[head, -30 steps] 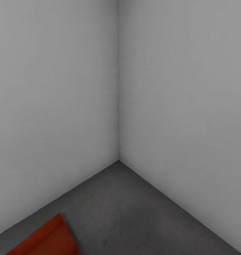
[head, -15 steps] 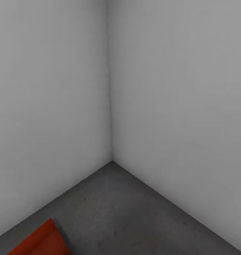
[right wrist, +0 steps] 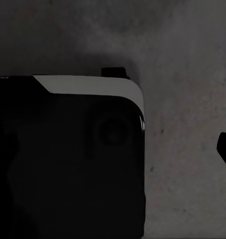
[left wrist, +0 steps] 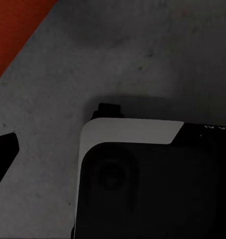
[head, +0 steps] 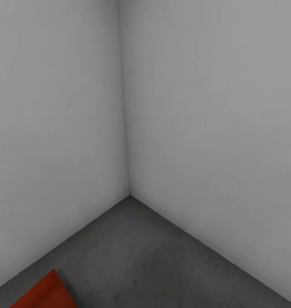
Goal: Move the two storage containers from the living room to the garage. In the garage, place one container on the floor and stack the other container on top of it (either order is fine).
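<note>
Garage floor [head: 141,256] lies under you. One storage container [head: 40,293] sits down near your left end effector [left wrist: 3,154]; the second isn't stacked. Both end effectors are open.

Storage container [head: 38,293] cut off at the head view's bottom edge.

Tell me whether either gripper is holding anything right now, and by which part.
Neither gripper is holding anything. The orange-red rectangular storage container lies on the dark grey concrete floor with nothing touching its visible corner, and the wrist views look down at floor without showing fingers closed on anything.
</note>
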You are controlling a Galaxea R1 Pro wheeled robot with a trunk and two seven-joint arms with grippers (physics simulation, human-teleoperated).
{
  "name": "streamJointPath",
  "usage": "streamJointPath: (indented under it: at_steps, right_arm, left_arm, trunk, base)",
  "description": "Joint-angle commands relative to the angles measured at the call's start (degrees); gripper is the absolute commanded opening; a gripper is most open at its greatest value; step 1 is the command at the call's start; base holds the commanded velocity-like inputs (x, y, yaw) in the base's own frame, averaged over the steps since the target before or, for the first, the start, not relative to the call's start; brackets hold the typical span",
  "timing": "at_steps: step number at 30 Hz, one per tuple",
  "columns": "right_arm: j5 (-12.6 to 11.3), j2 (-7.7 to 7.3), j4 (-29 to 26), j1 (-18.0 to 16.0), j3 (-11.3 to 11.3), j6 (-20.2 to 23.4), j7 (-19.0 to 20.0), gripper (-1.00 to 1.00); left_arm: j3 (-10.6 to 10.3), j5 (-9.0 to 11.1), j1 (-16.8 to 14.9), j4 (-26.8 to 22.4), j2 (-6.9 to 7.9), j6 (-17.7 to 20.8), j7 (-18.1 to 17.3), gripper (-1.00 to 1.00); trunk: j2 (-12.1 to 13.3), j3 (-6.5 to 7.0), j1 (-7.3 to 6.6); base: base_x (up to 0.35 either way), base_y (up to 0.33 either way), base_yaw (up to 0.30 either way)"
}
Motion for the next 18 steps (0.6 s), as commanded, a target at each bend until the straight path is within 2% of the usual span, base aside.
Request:
streamJointPath:
  at_steps: [1, 18]
  right_arm:
    - [-0.53, 0.05, 0.18, -0.07, 0.47, -0.29, -0.04, 1.00]
    - [-0.53, 0.05, 0.18, -0.07, 0.46, -0.32, -0.03, 1.00]
  left_arm:
    - [-0.07, 0.59, -0.03, 0.04, 0.00, -0.18, 0.01, 1.00]
    - [-0.07, 0.59, -0.03, 0.05, 0.00, -0.18, 0.01, 1.00]
  trunk:
    - [-0.04, -0.02, 0.00]
    - [-0.04, 0.66, 0.00]
  base:
    - [0.000, 0.000, -0.226]
    - [0.000, 0.000, -0.229]
